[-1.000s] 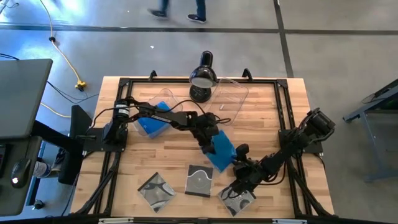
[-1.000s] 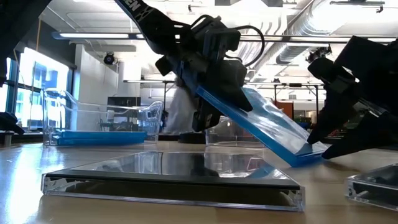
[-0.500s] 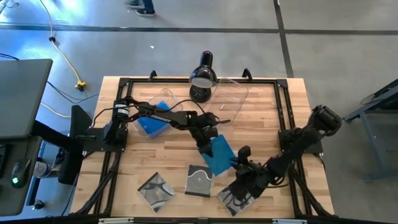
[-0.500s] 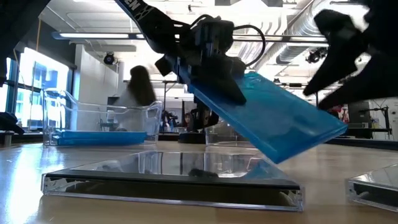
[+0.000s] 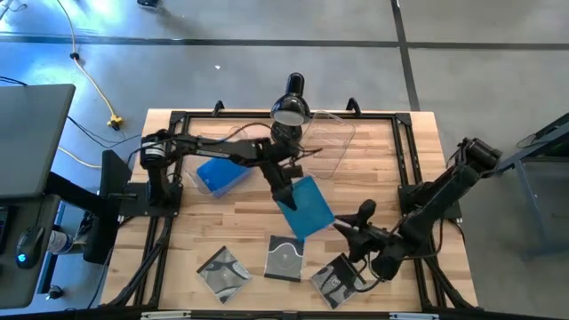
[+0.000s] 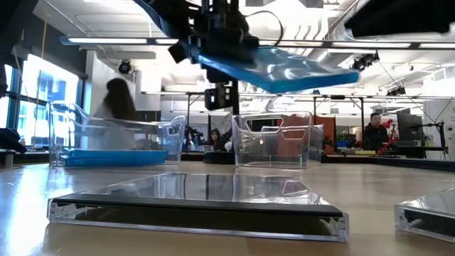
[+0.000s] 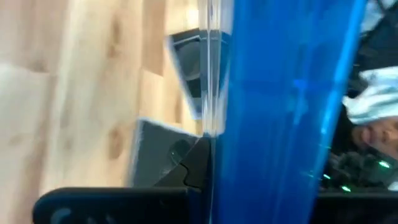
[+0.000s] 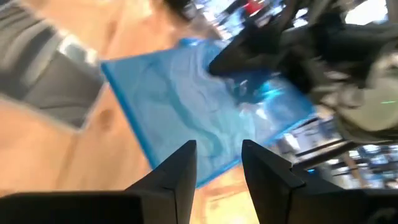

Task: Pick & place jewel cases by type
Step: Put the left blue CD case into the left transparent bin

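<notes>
Above mid-table | left pincer (image 5: pixel 283 187) clenched on blue jewel case (image 5: pixel 305 206) edge, lifted | right pincer (image 5: pixel 356 229) released, beside

Grey floor (image 5: pixel 267 62), bright windows (image 6: pixel 32 107)

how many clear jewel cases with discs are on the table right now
3, in a row along the table's near edge: left one, middle one, right one partly under the right gripper. None visible elsewhere.
</notes>
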Action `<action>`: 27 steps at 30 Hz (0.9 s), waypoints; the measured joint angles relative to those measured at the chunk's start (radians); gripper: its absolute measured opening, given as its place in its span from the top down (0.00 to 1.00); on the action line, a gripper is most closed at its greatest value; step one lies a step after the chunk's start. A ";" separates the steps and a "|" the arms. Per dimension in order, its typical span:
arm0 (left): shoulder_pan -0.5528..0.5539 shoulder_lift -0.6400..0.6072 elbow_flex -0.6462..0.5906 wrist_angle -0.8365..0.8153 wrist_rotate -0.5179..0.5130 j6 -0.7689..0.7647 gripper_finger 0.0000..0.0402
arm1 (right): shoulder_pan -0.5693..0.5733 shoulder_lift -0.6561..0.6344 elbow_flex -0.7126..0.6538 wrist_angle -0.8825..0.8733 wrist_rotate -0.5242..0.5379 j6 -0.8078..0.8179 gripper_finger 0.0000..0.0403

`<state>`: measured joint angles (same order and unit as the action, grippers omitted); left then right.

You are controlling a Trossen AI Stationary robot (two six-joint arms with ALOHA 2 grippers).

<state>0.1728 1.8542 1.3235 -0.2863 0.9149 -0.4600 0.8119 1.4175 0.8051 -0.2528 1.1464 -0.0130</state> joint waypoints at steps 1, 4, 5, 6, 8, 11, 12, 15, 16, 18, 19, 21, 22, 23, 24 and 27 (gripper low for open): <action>0.010 -0.016 0.000 -0.032 -0.024 0.014 0.92 | 0.004 -0.012 0.000 0.013 0.030 -0.024 0.69; 0.030 -0.062 0.000 -0.125 -0.106 0.058 0.92 | 0.015 -0.052 0.000 0.053 0.117 -0.094 0.69; 0.035 -0.078 0.000 -0.170 -0.132 0.074 0.92 | 0.018 -0.064 0.000 0.065 0.137 -0.113 0.69; 0.038 -0.093 0.000 -0.202 -0.157 0.090 0.92 | 0.021 -0.076 0.000 0.070 0.147 -0.128 0.69; 0.036 -0.126 0.000 -0.263 -0.214 0.115 0.92 | 0.022 -0.094 0.000 0.076 0.152 -0.141 0.69; 0.026 -0.183 0.000 -0.351 -0.289 0.123 0.92 | 0.022 -0.114 0.000 0.088 0.153 -0.144 0.69; 0.019 -0.199 0.000 -0.369 -0.317 0.124 0.92 | 0.022 -0.116 0.000 0.088 0.154 -0.144 0.69; -0.004 -0.257 -0.001 -0.446 -0.402 0.122 0.92 | 0.021 -0.117 0.000 0.092 0.155 -0.145 0.69; -0.013 -0.277 -0.001 -0.454 -0.425 0.117 0.92 | 0.019 -0.117 0.000 0.094 0.152 -0.143 0.69; -0.031 -0.323 -0.001 -0.505 -0.481 0.116 0.92 | 0.014 -0.117 0.000 0.095 0.126 -0.126 0.69; -0.042 -0.344 -0.001 -0.531 -0.516 0.114 0.92 | 0.011 -0.117 0.000 0.095 0.111 -0.119 0.69; -0.065 -0.386 0.000 -0.551 -0.599 0.099 0.92 | 0.006 -0.117 -0.001 0.101 0.092 -0.114 0.69; -0.074 -0.410 0.000 -0.585 -0.650 0.090 0.92 | 0.002 -0.117 -0.001 0.105 0.082 -0.112 0.69; -0.083 -0.431 -0.001 -0.620 -0.706 0.079 0.92 | -0.002 -0.117 -0.001 0.106 0.072 -0.110 0.69; -0.098 -0.451 0.000 -0.627 -0.761 0.065 0.92 | -0.007 -0.117 -0.001 0.107 0.068 -0.105 0.69; -0.128 -0.515 0.000 -0.717 -0.932 -0.001 0.92 | -0.019 -0.116 -0.001 0.113 0.067 -0.096 0.69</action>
<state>0.0452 1.3393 1.3235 -1.0029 -0.0169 -0.4614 0.7933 1.3010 0.8040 -0.1401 1.2131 -0.1093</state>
